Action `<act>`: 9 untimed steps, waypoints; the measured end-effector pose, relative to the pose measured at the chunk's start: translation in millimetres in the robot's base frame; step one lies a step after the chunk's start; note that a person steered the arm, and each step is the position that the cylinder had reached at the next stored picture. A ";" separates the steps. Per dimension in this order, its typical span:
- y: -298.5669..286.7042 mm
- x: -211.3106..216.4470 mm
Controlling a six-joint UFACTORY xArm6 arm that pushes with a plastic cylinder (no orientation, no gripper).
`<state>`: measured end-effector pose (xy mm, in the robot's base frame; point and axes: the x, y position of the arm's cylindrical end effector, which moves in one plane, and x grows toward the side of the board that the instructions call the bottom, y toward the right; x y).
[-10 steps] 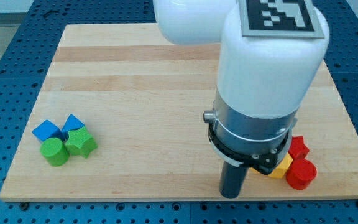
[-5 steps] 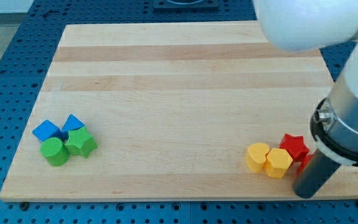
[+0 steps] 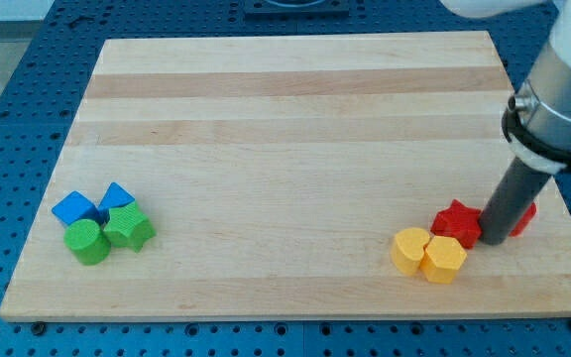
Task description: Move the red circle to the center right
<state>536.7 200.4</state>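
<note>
My tip [image 3: 491,241] sits between the red star [image 3: 457,222] and red circle [image 3: 525,214] (mostly hidden), poised to push; no jaws exist.

Bright, even light falls from above; the pale wooden desk [image 3: 295,149] shows no glare. Blocks cast only short soft shadows. The picture is sharp throughout, with no blur or edge bending.

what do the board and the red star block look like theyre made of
Board: looks like light wood, with visible grain and plank strips, smooth satin finish. Red star block: probably moulded or printed plastic, with uniform matte colour; can't be sure. My tip sits at its right edge.
</note>
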 end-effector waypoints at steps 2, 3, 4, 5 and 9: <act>1.0 1.7; 49.4 5.9; 77.6 -15.0; 72.9 -50.3; 16.5 6.8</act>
<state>543.5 216.9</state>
